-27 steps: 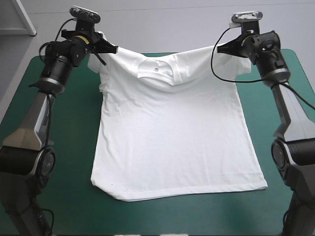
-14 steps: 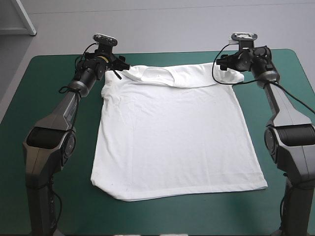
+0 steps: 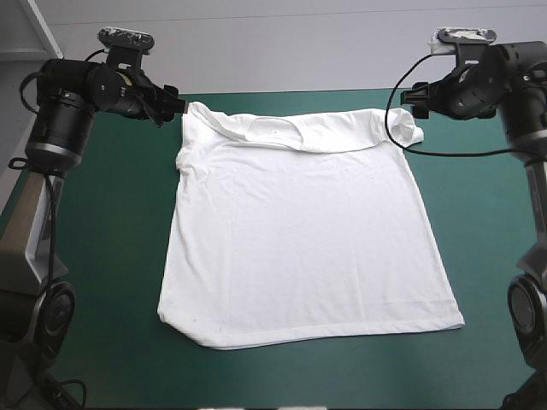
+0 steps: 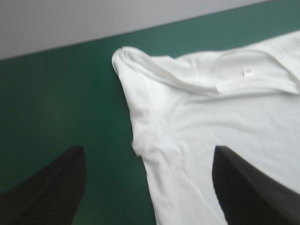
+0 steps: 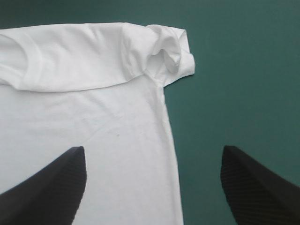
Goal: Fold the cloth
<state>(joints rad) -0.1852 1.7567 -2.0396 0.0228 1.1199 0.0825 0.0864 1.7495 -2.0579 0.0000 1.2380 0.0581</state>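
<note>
The white T-shirt [image 3: 299, 239] lies spread flat on the teal-green cover, hem toward the near edge and collar toward the far edge. Its top strip is folded over at the shoulders, and the right sleeve [image 5: 173, 51] is bunched in a small roll. My left gripper [image 3: 173, 107] hangs open just outside the far-left shoulder [image 4: 129, 58], holding nothing. At the far-right sleeve my right gripper [image 3: 416, 98] is likewise open and apart from the cloth. In the wrist views the left gripper [image 4: 147, 154] and right gripper [image 5: 153, 150] both show fingers wide apart above the T-shirt [image 4: 225, 108] [image 5: 84, 117].
Bare teal-green cover [image 3: 102, 256] runs along both sides of the shirt and in front of the hem. The table's far edge [image 3: 299, 92] lies close behind the collar.
Both grippers were shut on the lifted shoulders earlier. They have opened and let go, the shirt's top has dropped onto the table, and both arms have drawn outward.
</note>
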